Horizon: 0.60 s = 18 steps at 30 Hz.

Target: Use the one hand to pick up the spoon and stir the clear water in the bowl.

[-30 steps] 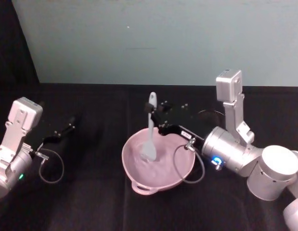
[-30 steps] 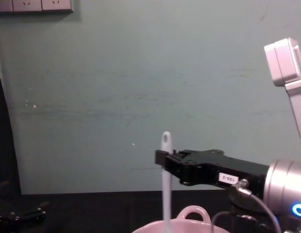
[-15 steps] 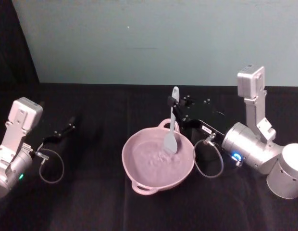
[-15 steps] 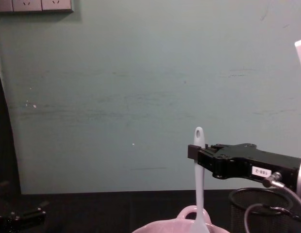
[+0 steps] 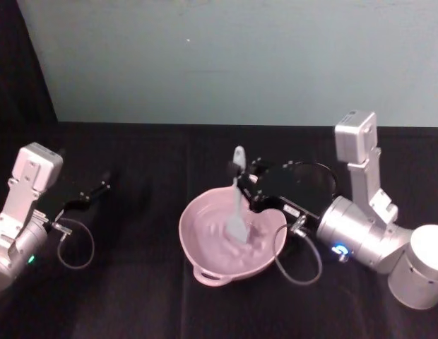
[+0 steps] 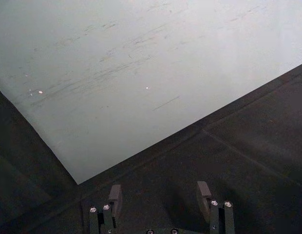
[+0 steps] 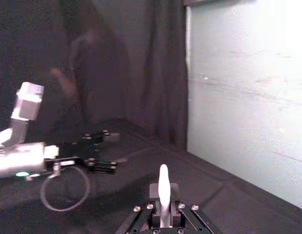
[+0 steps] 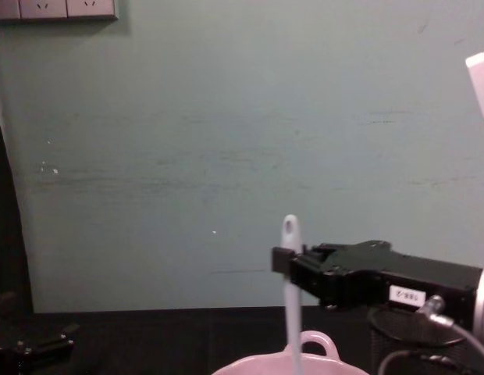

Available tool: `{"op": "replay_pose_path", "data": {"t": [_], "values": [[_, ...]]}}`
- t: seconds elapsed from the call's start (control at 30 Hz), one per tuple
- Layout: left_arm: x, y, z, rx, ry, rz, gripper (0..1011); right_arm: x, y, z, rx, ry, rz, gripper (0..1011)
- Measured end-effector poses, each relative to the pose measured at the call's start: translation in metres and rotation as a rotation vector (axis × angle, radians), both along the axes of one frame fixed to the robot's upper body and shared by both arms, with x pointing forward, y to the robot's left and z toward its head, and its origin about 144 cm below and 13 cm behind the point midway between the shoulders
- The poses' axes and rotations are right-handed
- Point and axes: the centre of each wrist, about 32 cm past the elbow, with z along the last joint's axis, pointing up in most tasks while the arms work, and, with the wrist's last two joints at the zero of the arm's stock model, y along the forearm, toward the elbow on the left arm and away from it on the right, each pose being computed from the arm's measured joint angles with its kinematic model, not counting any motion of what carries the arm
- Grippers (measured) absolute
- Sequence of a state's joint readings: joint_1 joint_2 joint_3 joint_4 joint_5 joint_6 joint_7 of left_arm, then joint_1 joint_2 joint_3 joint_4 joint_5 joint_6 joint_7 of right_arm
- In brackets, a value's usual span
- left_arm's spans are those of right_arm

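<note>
My right end effector [image 5: 241, 185] grips the spoon [image 5: 236, 212] upright, blade in the bowl [image 5: 187, 229]; left end effector [image 6: 160, 197] idles wide. Sweeping too broadly could knock the rim and slop water

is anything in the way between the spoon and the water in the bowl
Nothing visible. The right gripper is shut on the spoon near the handle's top, and its blade already dips inside the bowl. The left gripper sits open, parked off to the left.
</note>
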State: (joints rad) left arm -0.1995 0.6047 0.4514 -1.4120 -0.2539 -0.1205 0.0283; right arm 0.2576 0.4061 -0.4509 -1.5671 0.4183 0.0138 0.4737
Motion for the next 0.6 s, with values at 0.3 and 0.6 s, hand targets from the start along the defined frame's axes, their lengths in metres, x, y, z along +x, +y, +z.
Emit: {"op": "replay_pose_path", "data": {"t": [0.3, 0.6], "values": [[0.0, 0.0, 0.0, 0.0, 0.0, 0.0, 1005, -0.01, 0.018, -0.001, 0.019, 0.004, 0.06, 114], [0.0, 0.0, 0.0, 0.0, 0.0, 0.0, 1005, 0.003, 0.032, -0.006, 0.05, 0.014, 0.064, 114]]}}
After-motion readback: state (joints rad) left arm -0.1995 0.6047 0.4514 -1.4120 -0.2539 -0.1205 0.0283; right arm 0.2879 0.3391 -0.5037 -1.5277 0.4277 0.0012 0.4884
